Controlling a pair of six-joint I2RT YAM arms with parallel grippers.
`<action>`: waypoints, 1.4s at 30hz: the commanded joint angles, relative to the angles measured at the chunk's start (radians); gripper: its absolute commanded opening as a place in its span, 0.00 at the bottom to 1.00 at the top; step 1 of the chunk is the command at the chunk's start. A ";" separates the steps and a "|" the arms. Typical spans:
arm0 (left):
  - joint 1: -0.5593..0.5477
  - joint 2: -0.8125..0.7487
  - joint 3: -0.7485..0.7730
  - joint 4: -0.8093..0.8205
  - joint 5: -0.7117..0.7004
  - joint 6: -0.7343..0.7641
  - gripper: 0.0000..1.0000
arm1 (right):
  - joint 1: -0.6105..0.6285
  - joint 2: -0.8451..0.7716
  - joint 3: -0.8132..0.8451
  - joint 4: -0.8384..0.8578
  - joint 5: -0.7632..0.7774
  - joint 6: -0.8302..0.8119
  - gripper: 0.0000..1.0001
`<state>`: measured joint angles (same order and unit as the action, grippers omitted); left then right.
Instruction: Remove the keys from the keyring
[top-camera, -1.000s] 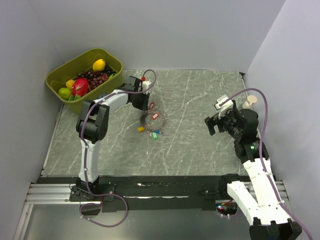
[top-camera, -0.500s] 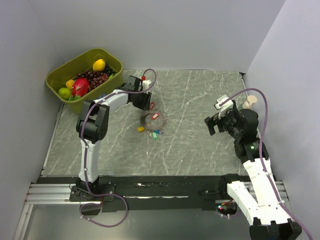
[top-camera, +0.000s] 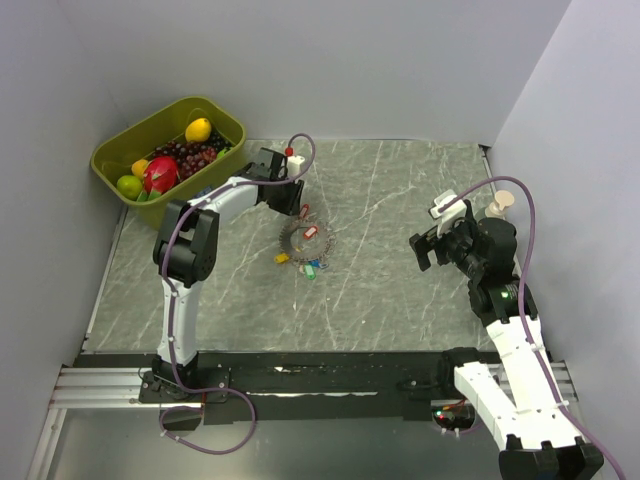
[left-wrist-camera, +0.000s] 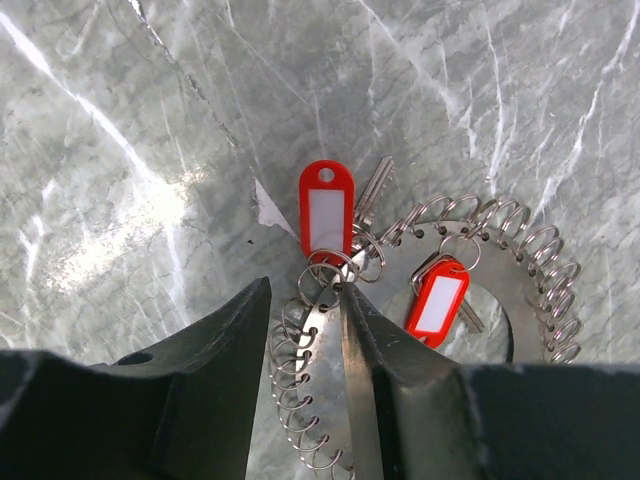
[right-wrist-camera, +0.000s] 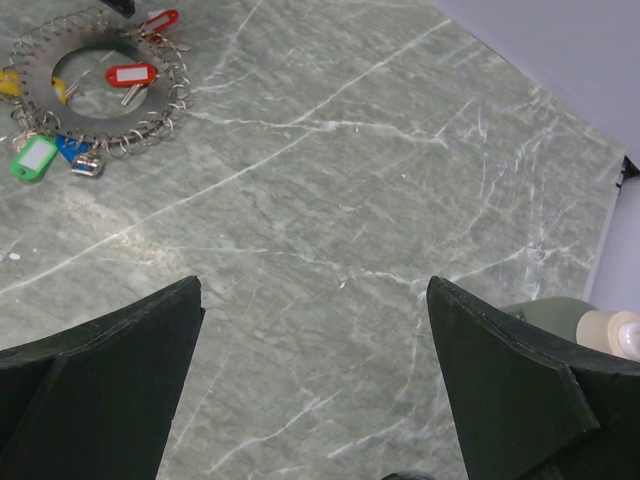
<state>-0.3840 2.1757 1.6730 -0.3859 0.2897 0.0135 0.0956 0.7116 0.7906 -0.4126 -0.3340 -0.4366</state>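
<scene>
- Near edge: both arm bases are sitting on the black rail along the near edge of the table (top-camera: 400, 300). Bare grey marbled surface is stretching inward from there.
- Right side: the right fingers (right-wrist-camera: 100, 380) are hanging spread wide, holding nothing, above bare table close to the right wall. Open room is lying between them and the keyring.
- Centre-left: the keyring (top-camera: 307, 243), a flat grey ring edged with wire loops, is lying flat on the table, well apart from every edge.
- The keys (right-wrist-camera: 33, 158) are hanging on it. Green and blue tags are fanning off the near rim and a yellow one off the near-left. One red tag is lying over the ring, and another is just beyond the far rim.
- Far rim: the left fingers (left-wrist-camera: 200, 400) are standing partly apart, straddling the wire loops beside that outer red tag. I cannot tell whether they are touching.
- Far-left corner: a green basket (top-camera: 150, 122) of fruit (top-camera: 198, 129) is sitting against the walls, well apart from the keyring.
</scene>
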 joint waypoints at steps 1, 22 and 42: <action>-0.004 -0.008 0.011 0.012 -0.021 -0.007 0.41 | -0.004 0.002 -0.004 0.015 -0.003 -0.007 1.00; -0.004 0.030 0.018 -0.038 -0.041 -0.006 0.32 | -0.004 0.009 -0.005 0.014 -0.002 -0.013 1.00; -0.003 -0.011 0.010 -0.031 -0.011 -0.030 0.01 | -0.004 0.019 -0.005 0.012 -0.005 -0.016 1.00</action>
<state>-0.3840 2.1952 1.6714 -0.4274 0.2516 -0.0158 0.0956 0.7288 0.7906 -0.4126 -0.3340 -0.4438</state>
